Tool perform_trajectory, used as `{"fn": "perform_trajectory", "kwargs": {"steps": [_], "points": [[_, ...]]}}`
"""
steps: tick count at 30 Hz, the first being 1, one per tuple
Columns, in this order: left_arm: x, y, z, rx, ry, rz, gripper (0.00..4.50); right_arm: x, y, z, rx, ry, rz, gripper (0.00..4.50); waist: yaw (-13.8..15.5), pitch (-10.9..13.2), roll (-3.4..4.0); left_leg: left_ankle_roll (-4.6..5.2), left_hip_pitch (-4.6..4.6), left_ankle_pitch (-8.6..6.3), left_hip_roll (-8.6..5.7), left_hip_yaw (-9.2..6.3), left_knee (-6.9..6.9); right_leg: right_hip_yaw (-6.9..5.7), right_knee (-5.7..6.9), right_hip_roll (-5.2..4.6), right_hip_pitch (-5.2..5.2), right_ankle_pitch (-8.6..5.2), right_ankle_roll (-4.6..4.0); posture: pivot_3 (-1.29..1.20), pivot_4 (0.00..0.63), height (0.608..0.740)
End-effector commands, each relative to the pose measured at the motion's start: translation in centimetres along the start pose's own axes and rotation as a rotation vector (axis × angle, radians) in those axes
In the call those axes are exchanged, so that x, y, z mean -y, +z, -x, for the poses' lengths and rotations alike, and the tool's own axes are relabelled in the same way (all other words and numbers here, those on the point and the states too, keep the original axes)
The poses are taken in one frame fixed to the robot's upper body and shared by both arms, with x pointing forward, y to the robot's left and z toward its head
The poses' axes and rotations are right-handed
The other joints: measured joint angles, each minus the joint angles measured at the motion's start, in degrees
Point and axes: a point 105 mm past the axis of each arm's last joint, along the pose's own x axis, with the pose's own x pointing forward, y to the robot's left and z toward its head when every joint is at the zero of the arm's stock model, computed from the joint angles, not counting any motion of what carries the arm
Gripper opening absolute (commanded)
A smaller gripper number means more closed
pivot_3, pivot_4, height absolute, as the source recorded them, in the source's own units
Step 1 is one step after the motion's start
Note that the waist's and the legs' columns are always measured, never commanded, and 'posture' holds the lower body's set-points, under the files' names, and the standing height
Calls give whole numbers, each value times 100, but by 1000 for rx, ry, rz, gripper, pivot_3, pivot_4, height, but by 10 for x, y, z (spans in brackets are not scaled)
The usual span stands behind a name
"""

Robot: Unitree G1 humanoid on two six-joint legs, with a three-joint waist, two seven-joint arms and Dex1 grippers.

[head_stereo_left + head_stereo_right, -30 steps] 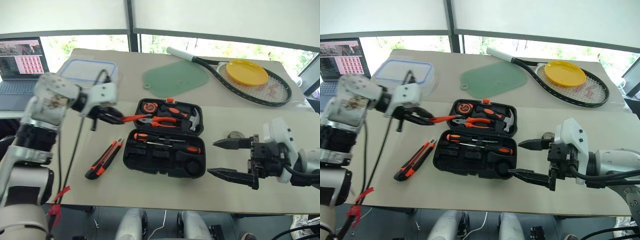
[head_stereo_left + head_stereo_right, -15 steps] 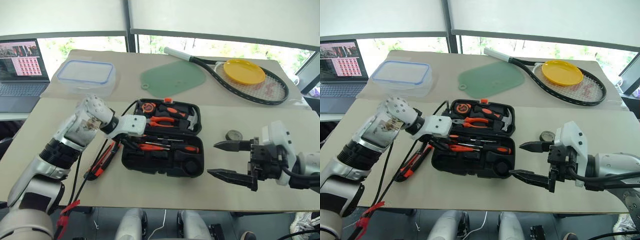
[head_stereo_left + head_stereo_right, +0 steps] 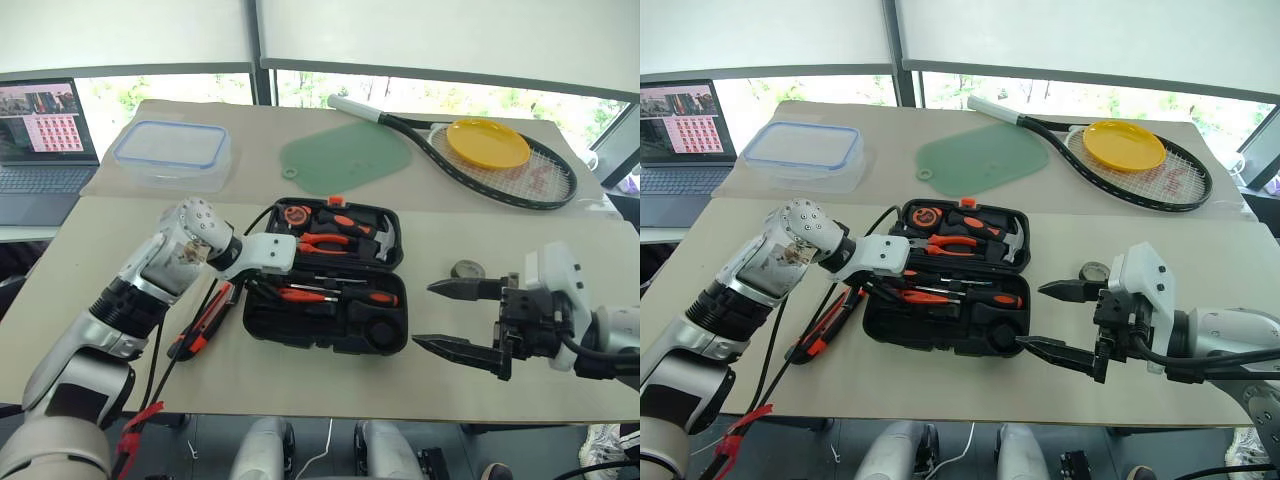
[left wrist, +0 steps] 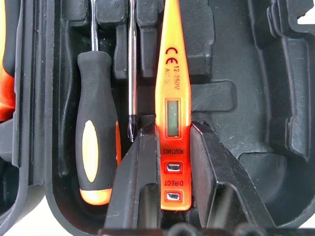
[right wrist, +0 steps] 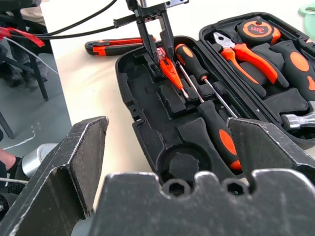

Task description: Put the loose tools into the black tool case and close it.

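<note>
Left gripper (image 4: 167, 162) is down inside the near half of the open tool case (image 3: 330, 335), its two black fingers (image 4: 135, 172) flanking the butt end of the red tester screwdriver (image 4: 172, 113). Whether it's clamped or letting go I can't tell; the tester looks laid along a recess with the fingers close on both sides. Tester reads as light, slim, hard smooth plastic with a small display window, so likely slippery across the flats and a bit fragile; best taken at the thick butt end, across the narrow width, as here, not by the metal tip. Just beside it lie the two orange-and-black screwdrivers (image 5: 197, 69), rubbery handles, stiff shafts, easy to grip mid-handle, already seated in the case. Utility knife (image 3: 205, 320) is on the table just left of the case, near the left arm; stiff, heavier, chunky body, take it mid-body across the width. Small grey tape roll (image 3: 467, 270) sits on the table right of the case, just beyond the right gripper (image 3: 455, 318), whose fingers are spread wide and hold nothing. Roll is light and round, could skate; pinch across the rim. Case lid is moulded plastic, stiff, hinged; should swing shut with a push on the far half.
</note>
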Motion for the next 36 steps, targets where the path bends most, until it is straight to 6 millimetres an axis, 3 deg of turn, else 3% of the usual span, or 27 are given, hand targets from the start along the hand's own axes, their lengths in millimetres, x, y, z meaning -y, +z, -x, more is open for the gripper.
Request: {"fn": "perform_trajectory", "kwargs": {"steps": [1,3,8,11,18,19,26,36], "points": [[11,14,13,69,-56,5,2827,-4,7,0,29,8,35,4500,-2,0,0,0,0,0,0,1,0,1,0,0,0,0,0,0,150,738],[10,18,22,96,-45,23,3443,-3,6,0,30,5,31,4500,3,0,0,0,-1,0,0,0,0,0,0,0,-1,0,0,0,150,738],[3,25,41,191,40,39,3443,-1,5,0,28,1,26,4500,7,0,0,0,0,0,0,0,0,1,1,0,-1,0,1,0,150,738],[-1,23,44,252,91,62,2745,-1,5,0,26,0,22,4500,12,0,0,0,0,0,0,-1,2,0,0,-1,1,0,1,0,150,738],[-7,12,19,362,195,160,141,0,7,0,19,1,17,4500,14,0,-1,0,1,0,-1,-1,2,0,1,-1,3,0,1,0,150,738],[-8,11,16,382,204,187,26,0,8,0,18,2,17,4500,16,0,0,0,0,0,-1,-1,2,0,1,-1,2,0,1,0,150,738],[-2,0,-2,391,213,304,26,1,9,-1,6,6,12,4500,-2,0,0,0,3,0,0,-1,0,1,1,-2,2,0,1,0,150,738],[16,-7,-14,357,203,283,26,2,9,-5,2,6,-1,4500,2,-1,2,0,6,0,1,0,-2,2,0,-4,4,0,0,0,150,738]]}}
